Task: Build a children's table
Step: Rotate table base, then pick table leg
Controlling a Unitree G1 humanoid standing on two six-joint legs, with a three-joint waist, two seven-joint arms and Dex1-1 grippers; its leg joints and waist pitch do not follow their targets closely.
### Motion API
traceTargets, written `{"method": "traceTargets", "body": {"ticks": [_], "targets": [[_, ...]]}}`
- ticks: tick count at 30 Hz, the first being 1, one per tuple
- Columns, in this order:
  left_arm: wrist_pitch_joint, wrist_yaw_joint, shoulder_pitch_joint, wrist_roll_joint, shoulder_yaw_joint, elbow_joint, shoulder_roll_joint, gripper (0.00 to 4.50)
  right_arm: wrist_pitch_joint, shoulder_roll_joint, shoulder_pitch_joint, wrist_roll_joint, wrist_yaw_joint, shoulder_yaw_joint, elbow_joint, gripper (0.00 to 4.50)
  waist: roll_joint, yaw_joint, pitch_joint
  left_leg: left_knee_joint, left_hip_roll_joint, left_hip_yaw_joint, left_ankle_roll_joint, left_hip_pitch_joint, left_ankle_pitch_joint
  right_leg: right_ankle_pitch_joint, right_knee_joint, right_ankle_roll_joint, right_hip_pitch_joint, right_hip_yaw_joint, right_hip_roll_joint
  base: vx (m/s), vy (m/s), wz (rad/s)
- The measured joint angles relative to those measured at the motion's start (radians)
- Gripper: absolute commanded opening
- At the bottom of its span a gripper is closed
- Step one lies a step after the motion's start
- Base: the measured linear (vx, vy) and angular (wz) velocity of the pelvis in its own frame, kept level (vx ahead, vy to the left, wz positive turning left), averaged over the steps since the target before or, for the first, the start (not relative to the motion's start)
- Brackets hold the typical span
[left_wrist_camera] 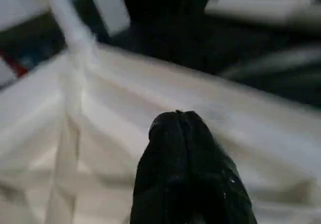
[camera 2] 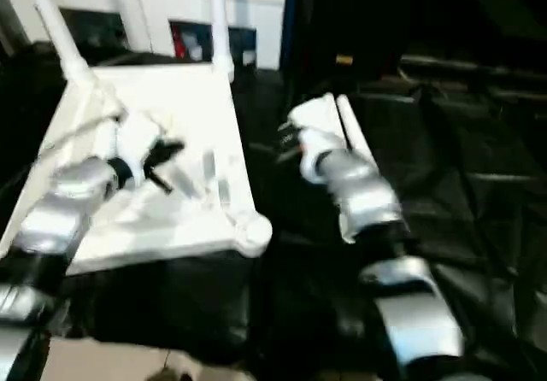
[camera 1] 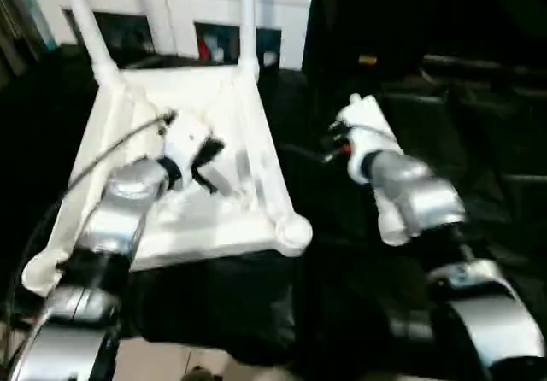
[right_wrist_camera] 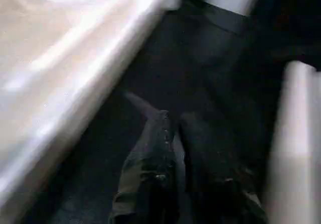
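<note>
I had the tabletop (camera 1: 214,219) lying underside-up on the black mat (camera 2: 444,184), filling the frame from about 9 to 11 o'clock in the head view. Two legs (camera 1: 85,22) stood plugged into its far corner sockets, rising out of the top edge so their upper ends were cut off. The near right corner socket (camera 1: 293,231) was bare.

My left gripper (camera 1: 205,166) hung over the ribbed underside, near the middle of the tabletop, with both black fingers (left_wrist_camera: 185,148) pressed together and nothing between them. From its wrist camera the ribs ran out beyond the fingertips, and one standing leg rose at about 10 o'clock of them.

My right gripper (right_wrist_camera: 173,121) was over the mat just off the tabletop's right-hand edge, which lay at its 10 o'clock. Its fingers were almost together, a thin slit showing between them; I saw nothing caught there. Loose legs (camera 1: 376,142) lay on the mat under and beside that forearm, at about 3 o'clock of the fingers in the wrist view. I could not tell whether the gripper touched any of them.

Everything was smeared by motion. The white cabinet (camera 1: 171,5) ran across the back at 12 o'clock, its top clipped off.
</note>
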Motion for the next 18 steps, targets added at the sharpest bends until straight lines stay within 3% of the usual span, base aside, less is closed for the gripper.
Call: {"method": "traceTargets", "body": {"ticks": [4,7,11,13,16,18], "targets": [[0.043,-0.136,0.134,-0.115,-0.017,-0.215,0.019,0.70,0.103,-0.035,0.021,0.006,-0.058,-0.049,-0.037,1.04,0.001,-0.002,0.000,0.000,0.000,0.001,0.000,0.002,0.000,0.000,0.001,0.000,0.000,0.001,0.000,0.000,0.000,0.00],[0.101,-0.189,0.195,-0.169,-0.053,-0.297,0.023,0.88,0.184,-0.051,0.027,0.007,-0.075,-0.067,-0.070,1.21,0.001,-0.004,0.000,0.000,0.000,0.001,0.000,0.002,0.000,0.000,0.003,0.001,0.000,0.001,0.000,0.000,0.000,0.00],[0.165,-0.219,0.223,-0.214,-0.079,-0.395,0.023,1.27,0.289,-0.052,0.028,0.030,-0.076,-0.081,-0.107,1.52,0.002,-0.006,0.000,0.000,0.000,0.001,0.000,0.004,0.000,-0.001,0.004,0.004,0.001,0.001,0.000,0.000,0.000,0.00],[0.181,-0.228,0.228,-0.216,-0.093,-0.416,0.023,1.27,0.317,-0.054,0.028,0.038,-0.083,-0.092,-0.107,1.73,0.002,-0.007,0.001,0.000,0.000,0.001,0.000,0.004,0.000,-0.002,0.004,0.007,0.001,0.001,0.000,0.000,0.000,0.00],[0.202,-0.226,0.231,-0.223,-0.098,-0.438,0.019,1.69,0.355,-0.059,0.028,0.042,-0.111,-0.110,-0.105,1.99,0.002,-0.008,0.001,0.000,0.000,0.001,-0.001,0.004,0.000,-0.001,0.004,0.007,0.001,0.001,0.000,0.000,0.000,0.00],[0.213,-0.221,0.231,-0.230,-0.098,-0.453,0.017,1.67,0.376,-0.067,0.027,0.041,-0.121,-0.120,-0.102,2.18,0.002,-0.008,0.001,0.000,0.000,0.001,-0.001,0.004,0.000,-0.001,0.004,0.007,0.001,0.001,0.000,0.000,0.000,0.00]]}}
